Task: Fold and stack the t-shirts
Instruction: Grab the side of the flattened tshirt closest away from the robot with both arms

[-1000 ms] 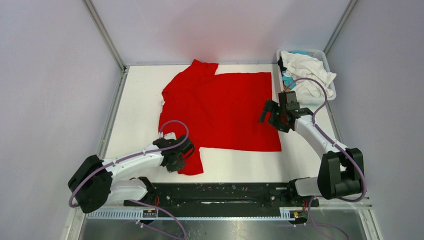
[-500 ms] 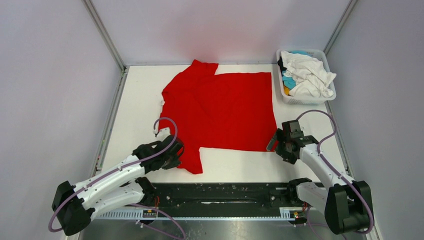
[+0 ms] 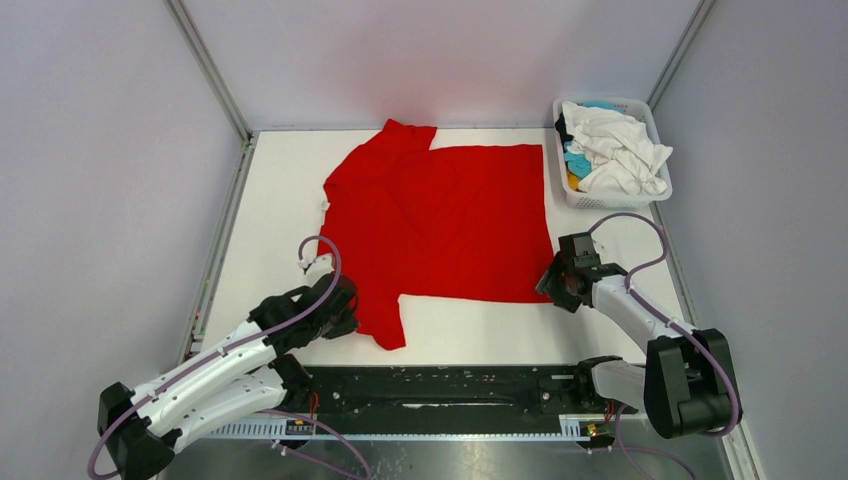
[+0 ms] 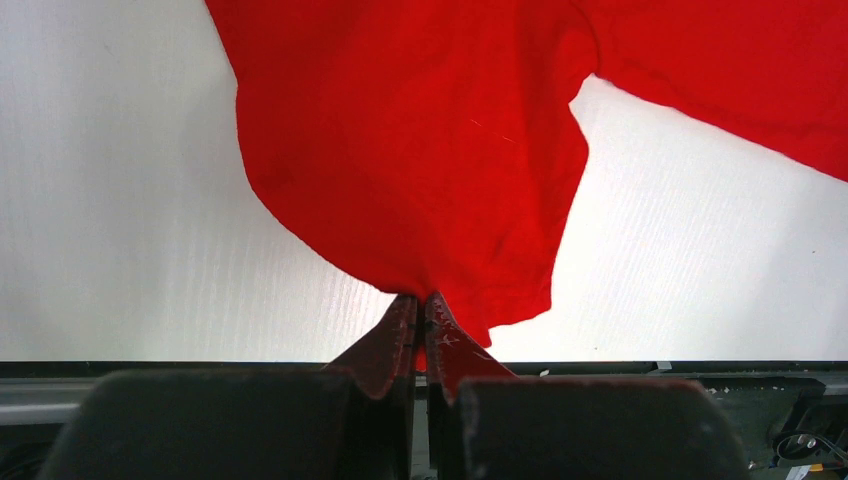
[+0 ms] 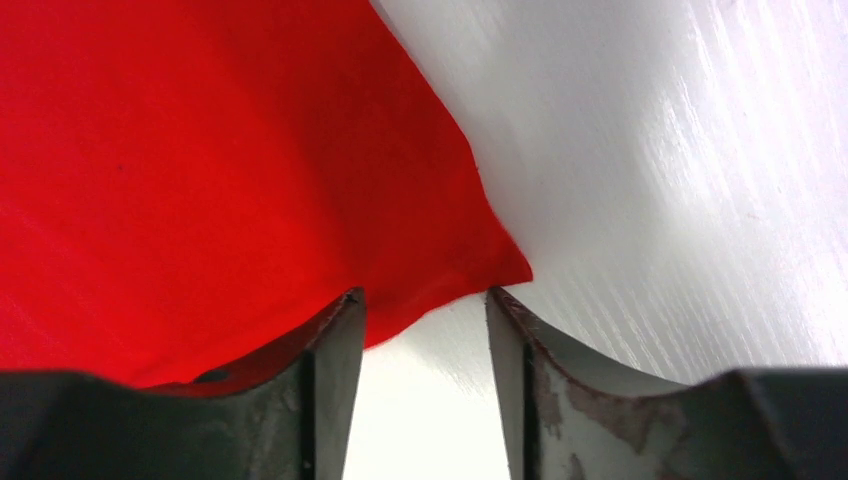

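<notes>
A bright red t-shirt (image 3: pixel 440 220) lies spread on the white table, its near sleeve hanging toward the front edge. My left gripper (image 3: pixel 345 315) is shut on the edge of that near sleeve (image 4: pixel 420 180), the cloth pinched between its fingertips (image 4: pixel 408 318). My right gripper (image 3: pixel 552 285) is open at the shirt's near right hem corner (image 5: pixel 470 265), its jaws standing either side of the corner tip, the cloth not pinched. Other t-shirts, white (image 3: pixel 615 150), turquoise and black, are piled in the basket.
The white lattice basket (image 3: pixel 563 185) stands at the back right corner. A black rail (image 3: pixel 450 385) runs along the near table edge. Metal frame posts and grey walls close in the left, back and right sides.
My left gripper rose a little with the sleeve in it. My right gripper came down from beside the basket to the shirt's near right corner.
</notes>
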Robot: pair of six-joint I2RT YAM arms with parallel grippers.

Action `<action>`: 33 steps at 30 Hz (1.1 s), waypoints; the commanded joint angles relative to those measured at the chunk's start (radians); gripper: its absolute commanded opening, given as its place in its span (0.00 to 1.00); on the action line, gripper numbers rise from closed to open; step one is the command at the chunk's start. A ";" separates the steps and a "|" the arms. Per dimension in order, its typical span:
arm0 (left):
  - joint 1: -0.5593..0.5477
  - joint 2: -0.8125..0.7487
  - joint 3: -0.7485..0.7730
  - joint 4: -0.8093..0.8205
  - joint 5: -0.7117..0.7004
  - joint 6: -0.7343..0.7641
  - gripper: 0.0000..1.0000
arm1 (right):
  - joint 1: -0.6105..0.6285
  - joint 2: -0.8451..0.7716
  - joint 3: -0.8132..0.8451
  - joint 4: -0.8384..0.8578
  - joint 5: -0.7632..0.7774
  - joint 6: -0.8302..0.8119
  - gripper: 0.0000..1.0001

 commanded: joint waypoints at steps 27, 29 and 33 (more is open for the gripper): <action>-0.054 -0.159 -0.012 -0.327 0.147 -0.221 0.00 | 0.004 -0.354 -0.051 -0.453 -0.040 0.008 0.03; -0.059 -0.183 -0.027 -0.317 0.161 -0.223 0.00 | 0.007 -0.365 -0.056 -0.443 -0.071 0.012 0.03; -0.058 -0.157 -0.034 -0.188 0.182 -0.162 0.00 | 0.008 -0.357 -0.056 -0.407 -0.076 -0.013 0.03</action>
